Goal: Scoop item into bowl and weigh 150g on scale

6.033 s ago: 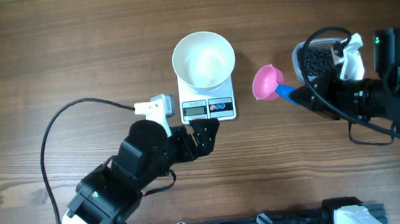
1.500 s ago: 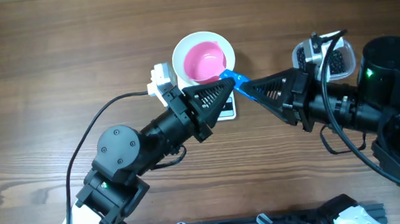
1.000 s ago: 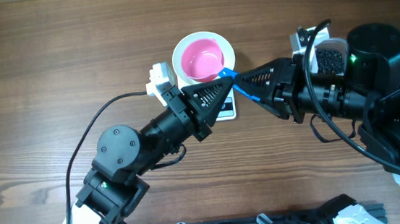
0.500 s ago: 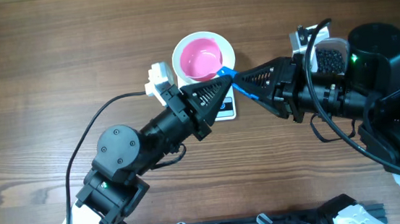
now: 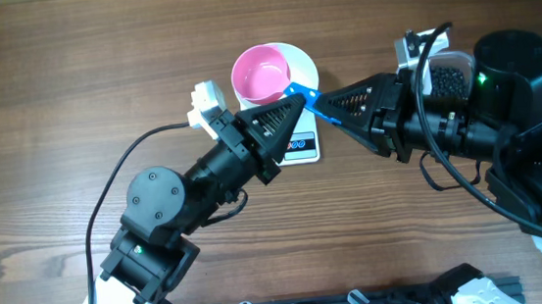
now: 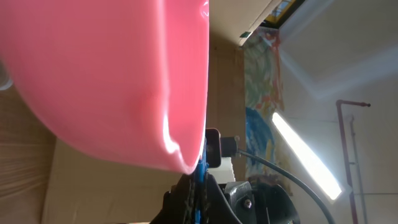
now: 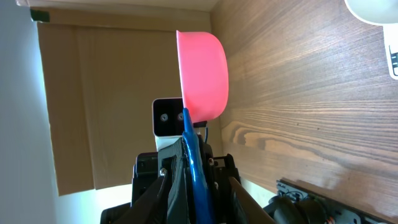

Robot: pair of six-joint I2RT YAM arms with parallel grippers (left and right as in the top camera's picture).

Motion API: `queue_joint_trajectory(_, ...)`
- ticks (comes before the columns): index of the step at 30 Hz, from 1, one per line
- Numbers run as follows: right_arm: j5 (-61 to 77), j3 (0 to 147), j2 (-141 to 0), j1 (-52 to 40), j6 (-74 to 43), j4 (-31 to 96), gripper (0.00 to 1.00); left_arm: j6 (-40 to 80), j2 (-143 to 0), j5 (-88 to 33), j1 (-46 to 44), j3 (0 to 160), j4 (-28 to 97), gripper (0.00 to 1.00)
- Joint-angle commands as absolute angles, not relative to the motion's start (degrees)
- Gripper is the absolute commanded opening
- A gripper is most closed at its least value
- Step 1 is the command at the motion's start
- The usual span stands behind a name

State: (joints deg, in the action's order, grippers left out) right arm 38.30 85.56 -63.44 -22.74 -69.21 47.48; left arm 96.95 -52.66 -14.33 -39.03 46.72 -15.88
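The item (image 5: 447, 79), seen in the tub (image 5: 457, 56), should be scooped level; the pink scoop (image 5: 262, 74) is clamped in the left gripper over the bowl (image 5: 305, 65), right gripper partly open

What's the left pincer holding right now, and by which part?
The left pincer holds the pink scoop by its blue handle, with the cup above the white bowl.

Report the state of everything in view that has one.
bowl, mostly covered from above
scale, carrying bowl
scoop, empty, raised over bowl
right end effector, partly open at scoop handle
left end effector, shut on scoop handle
tub, open, holds pellets
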Motion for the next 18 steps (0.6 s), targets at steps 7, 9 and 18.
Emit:
queue_joint_trajectory(7, 37.39, 86.63, -63.55, -23.05, -70.67, 47.16, 0.29, 96.49, -52.88, -13.39, -38.72, 46.94, -16.12, 0.04)
queue_joint_trajectory(9, 37.39, 86.63, -63.55, -23.05, -70.74, 47.09, 0.29, 96.49, -52.88, -13.39, -38.72, 46.94, -16.12, 0.04)
queue_joint_trajectory(18, 37.41, 86.63, -63.55, -23.05, -72.2, 47.0, 0.25, 96.49, -52.88, -12.69, -38.72, 46.94, -16.12, 0.04)
